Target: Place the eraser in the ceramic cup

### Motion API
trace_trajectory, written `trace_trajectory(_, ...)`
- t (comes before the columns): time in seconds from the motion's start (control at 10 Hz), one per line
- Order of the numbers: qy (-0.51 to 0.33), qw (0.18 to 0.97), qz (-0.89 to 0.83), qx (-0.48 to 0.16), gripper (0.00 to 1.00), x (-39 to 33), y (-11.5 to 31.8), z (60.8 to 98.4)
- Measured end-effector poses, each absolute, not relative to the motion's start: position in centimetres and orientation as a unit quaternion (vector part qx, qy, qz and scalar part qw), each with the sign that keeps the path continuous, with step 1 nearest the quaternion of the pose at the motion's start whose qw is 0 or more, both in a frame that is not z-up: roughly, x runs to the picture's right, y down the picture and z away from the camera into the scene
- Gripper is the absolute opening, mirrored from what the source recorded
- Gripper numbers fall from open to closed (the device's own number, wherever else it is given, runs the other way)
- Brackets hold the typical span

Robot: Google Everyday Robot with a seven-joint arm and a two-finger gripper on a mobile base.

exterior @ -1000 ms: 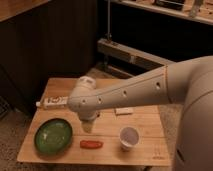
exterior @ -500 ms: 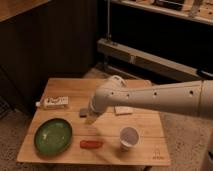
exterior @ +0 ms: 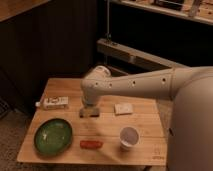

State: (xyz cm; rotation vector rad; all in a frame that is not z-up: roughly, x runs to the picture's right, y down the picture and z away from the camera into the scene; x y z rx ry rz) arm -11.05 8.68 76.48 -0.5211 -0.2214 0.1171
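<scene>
Table (exterior: 148, 121): light wood, plank top. Lying on it:
- green plate (exterior: 53, 135), 8 o'clock
- red-orange oblong (exterior: 91, 144), 6 o'clock
- ceramic cup (exterior: 129, 136), white, upright, 4 o'clock
- pale cream flat rectangle (exterior: 123, 108), 2 o'clock
- white labelled pack (exterior: 54, 103), 10 o'clock edge
- eraser (exterior: 90, 114), grey-brown, near centre, directly under the end effector (exterior: 89, 107); contact cannot be told

My gripper (exterior: 90, 111) hangs over the middle of the tabletop (exterior: 65, 87); the ceramic cup (exterior: 129, 136) stands front-right of it, the plate (exterior: 53, 135) front-left.
</scene>
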Motion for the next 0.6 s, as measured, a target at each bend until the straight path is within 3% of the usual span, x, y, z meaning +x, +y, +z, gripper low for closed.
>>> trace_trajectory(0.6, -0.069, 0.962, 0.046, -0.26, 0.65, -11.7, 7.4, 79.2)
